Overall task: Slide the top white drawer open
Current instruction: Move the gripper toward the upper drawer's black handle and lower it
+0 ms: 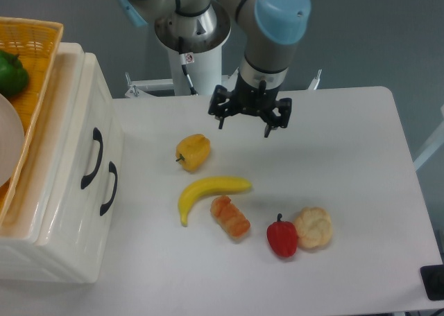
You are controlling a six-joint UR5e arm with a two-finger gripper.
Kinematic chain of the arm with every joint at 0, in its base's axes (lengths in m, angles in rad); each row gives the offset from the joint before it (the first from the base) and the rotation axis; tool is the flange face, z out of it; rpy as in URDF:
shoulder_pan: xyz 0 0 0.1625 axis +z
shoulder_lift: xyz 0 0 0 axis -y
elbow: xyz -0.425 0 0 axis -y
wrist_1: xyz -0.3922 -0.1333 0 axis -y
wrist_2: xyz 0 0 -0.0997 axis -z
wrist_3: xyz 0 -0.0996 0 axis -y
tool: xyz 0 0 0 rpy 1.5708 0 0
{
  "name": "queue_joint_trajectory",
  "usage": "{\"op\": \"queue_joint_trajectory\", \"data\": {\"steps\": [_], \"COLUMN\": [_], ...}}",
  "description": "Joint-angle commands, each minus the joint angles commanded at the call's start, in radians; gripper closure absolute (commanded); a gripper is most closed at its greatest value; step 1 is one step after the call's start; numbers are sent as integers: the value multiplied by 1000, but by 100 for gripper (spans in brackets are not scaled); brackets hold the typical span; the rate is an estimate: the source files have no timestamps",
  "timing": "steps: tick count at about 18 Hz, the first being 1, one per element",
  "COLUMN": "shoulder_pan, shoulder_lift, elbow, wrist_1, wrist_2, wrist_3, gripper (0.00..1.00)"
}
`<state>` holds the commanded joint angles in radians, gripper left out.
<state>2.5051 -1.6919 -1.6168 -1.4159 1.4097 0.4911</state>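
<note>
The top white drawer [88, 115] is the upper front of the cream-white cabinet at the left edge, and it sits flush and closed. Its curved black handle [91, 158] lies just above-left of the lower drawer's handle [109, 188]. My gripper [243, 126] hangs over the back middle of the table, fingers pointing down and spread apart with nothing between them. It is far to the right of the drawer handles, roughly a third of the table's width away.
A yellow pepper [193, 152], a banana [210, 192], an orange pastry [230, 217], a red pepper [282, 237] and a pale biscuit [313, 227] lie on the table. A wicker basket [38, 59] holding a green pepper sits on the cabinet top.
</note>
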Motion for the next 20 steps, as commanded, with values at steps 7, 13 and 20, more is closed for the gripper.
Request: {"op": "queue_joint_trajectory", "data": {"steps": [7, 13, 20], "shoulder_pan": [-103, -158, -222], "shoulder_lift": [-55, -77, -117], "elbow": [28, 35, 81], "wrist_1": [3, 3, 17], "wrist_2": [-41, -91, -89], "wrist_3": [-230, -250, -332], "gripper": [0, 0, 0]}}
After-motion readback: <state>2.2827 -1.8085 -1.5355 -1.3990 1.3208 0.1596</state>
